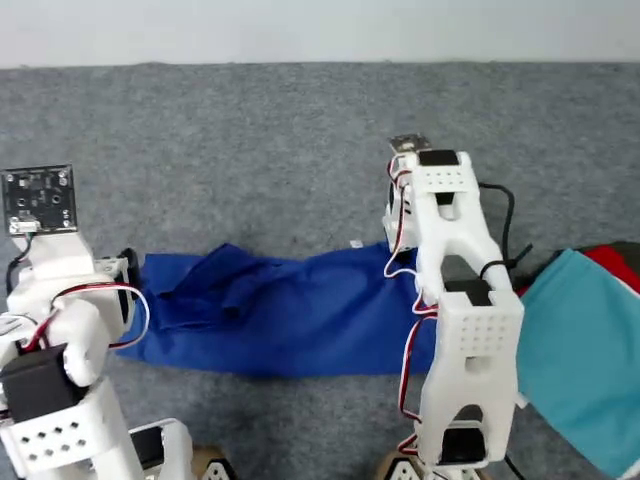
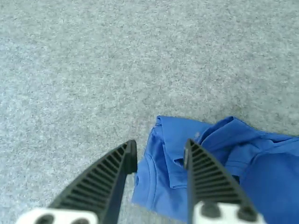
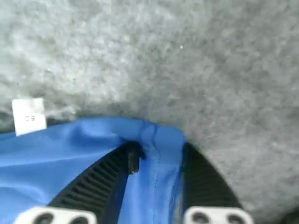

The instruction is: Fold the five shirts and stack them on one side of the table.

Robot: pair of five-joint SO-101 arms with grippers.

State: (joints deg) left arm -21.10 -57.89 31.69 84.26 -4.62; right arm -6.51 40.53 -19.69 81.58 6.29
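- The blue shirt lies in a long, rumpled band across the grey table, between the two arms. One end is bunched near the left arm and the other runs under the right arm.
- The left gripper hangs above the bunched end with its jaws spread and nothing between them; folds of cloth lie just beneath.
- The right gripper is down at the table on the shirt's far edge, next to a small white tag. Its jaws stand apart with a hemmed corner of the cloth between them, and we judge that it has not clamped yet.
- A teal shirt and a red shirt lie at the right edge, near the blue one.
- We expect the cloth to be light, limp and prone to sagging or dragging on the rough surface. It will not hold a crease unless laid flat.
- We would hold it at seamed corners or hems, one per gripper, where the fabric is thicker and a pinch is less likely to slip.
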